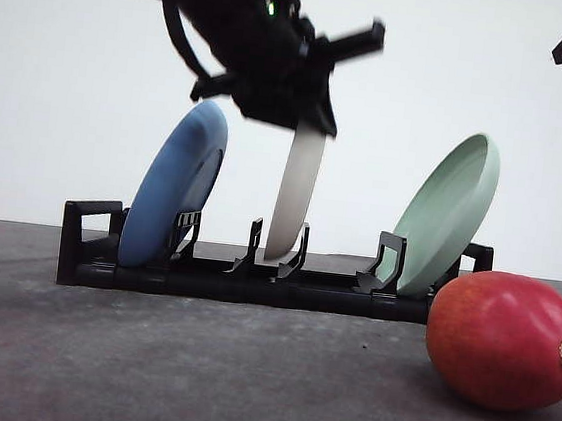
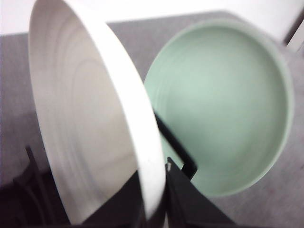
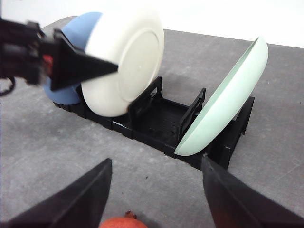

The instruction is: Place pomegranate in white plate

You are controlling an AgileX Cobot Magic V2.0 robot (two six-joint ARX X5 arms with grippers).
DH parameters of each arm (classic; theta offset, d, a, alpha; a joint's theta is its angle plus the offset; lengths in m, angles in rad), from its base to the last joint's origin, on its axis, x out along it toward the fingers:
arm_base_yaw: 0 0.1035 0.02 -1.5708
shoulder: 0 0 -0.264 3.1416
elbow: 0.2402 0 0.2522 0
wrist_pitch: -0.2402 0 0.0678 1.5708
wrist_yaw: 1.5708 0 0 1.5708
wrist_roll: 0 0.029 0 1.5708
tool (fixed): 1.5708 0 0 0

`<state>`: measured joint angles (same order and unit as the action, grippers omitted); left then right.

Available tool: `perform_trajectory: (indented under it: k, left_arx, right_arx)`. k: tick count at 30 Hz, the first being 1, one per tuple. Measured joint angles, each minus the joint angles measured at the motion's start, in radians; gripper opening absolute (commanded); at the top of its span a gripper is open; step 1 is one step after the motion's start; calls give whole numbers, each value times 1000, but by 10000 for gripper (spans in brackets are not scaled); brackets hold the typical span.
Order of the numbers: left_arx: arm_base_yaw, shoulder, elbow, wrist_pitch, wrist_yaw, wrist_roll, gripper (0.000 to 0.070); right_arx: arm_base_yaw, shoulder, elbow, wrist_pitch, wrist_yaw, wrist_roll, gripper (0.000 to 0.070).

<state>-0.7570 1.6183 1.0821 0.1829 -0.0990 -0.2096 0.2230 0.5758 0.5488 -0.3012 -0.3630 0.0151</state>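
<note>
While my left gripper (image 1: 305, 123) is pinching the white plate's (image 1: 295, 197) top edge in the rack (image 1: 254, 278), I'm lifting straight up. My right gripper (image 3: 156, 190) is hanging wide open, empty, pomegranate (image 1: 504, 340) just below its jaws.

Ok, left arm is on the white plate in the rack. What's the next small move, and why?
Probably lift the white plate straight up out of its rack slot. The left gripper appears shut on its top edge, but its bottom edge sits between the slot posts, upright between the blue plate and green plate. The pomegranate waits on the table.
</note>
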Motion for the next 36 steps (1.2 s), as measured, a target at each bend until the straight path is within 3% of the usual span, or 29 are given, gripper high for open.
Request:
perform_trajectory:
  k: [8,22,26,31,36]
  left_arx:
    - [-13,-135,0,-73,0,-19,10]
    - [-113,-415,0,-524,-1,-20,10]
    - [-166,-460,-1,-624,-73,-20,10]
    - [-264,-522,-86,-567,-212,1,10]
    - [-360,-566,-253,-488,-267,48,10]
  right_arx:
    - [0,0,0,0,0,0,377]
    - [0,0,0,0,0,0,377]
    - [0,0,0,0,0,0,377]
    - [0,0,0,0,0,0,377]
    - [0,0,0,0,0,0,377]
